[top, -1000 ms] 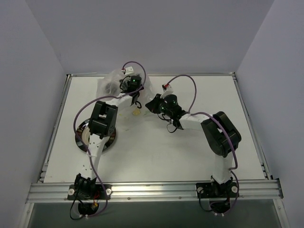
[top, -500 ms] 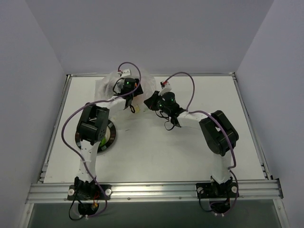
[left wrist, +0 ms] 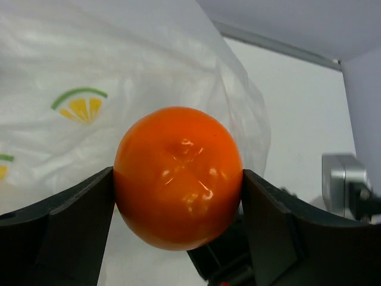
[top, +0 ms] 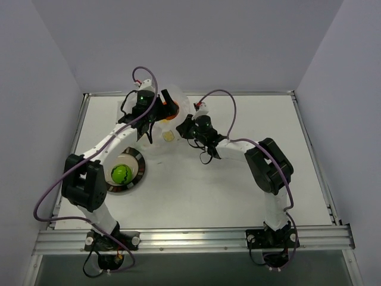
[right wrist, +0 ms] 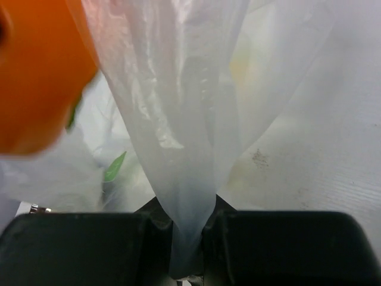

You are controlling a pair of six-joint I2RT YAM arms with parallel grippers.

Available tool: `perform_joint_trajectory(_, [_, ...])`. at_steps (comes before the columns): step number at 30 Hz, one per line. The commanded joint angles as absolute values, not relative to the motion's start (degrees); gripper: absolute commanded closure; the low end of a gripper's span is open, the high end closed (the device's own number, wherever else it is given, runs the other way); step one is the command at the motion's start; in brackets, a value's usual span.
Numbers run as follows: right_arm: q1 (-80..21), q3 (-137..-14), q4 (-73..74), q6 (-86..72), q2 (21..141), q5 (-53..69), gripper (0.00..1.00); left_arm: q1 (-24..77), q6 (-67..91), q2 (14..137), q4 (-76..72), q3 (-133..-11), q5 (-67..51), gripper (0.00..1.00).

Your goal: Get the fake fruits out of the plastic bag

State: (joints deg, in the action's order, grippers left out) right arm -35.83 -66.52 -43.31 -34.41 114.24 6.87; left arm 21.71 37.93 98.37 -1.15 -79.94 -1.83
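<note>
My left gripper (top: 162, 111) is shut on the orange fruit (top: 169, 113) and holds it just above the plastic bag (top: 156, 146). In the left wrist view the orange fruit (left wrist: 177, 177) fills the gap between the black fingers (left wrist: 53, 226), with the lemon-printed bag (left wrist: 89, 83) behind it. My right gripper (top: 183, 126) is shut on a gathered fold of the bag (right wrist: 189, 179), pinched between its pads. The orange fruit (right wrist: 36, 77) also shows at the top left of the right wrist view. The bright green fruit (top: 122, 173) lies on the plate (top: 139, 173). The dark brown fruit is not visible.
The round dark-rimmed plate sits at the left of the white table (top: 238, 190), below the left forearm. Grey walls enclose the table on three sides. The right arm's elbow (top: 268, 167) rises over the table's right half.
The left arm's elbow has swung out to the left, uncovering the plate with the green fruit. The left gripper has turned at the bag, and the orange fruit now shows in its fingers.
</note>
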Motion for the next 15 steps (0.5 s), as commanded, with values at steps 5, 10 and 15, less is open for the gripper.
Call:
perform_joint_trajectory(5, [-36.4,-72.2,-41.1,-32.5,113.3,3.4,1.00,22.0,40.1,87.3,11.1,-74.2,-21.7,0.77])
perform_joint_trajectory(10, [-36.1,-73.0,-39.1,-31.3,112.4,3.3,1.00,22.1,34.4,74.1,21.5,-70.9,-27.3,0.78])
perform_joint_trajectory(15, [-36.2,-71.9,-38.3,-30.6,110.7,5.3,1.00,20.8,31.5,57.3,31.3,-64.0,-20.8,0.77])
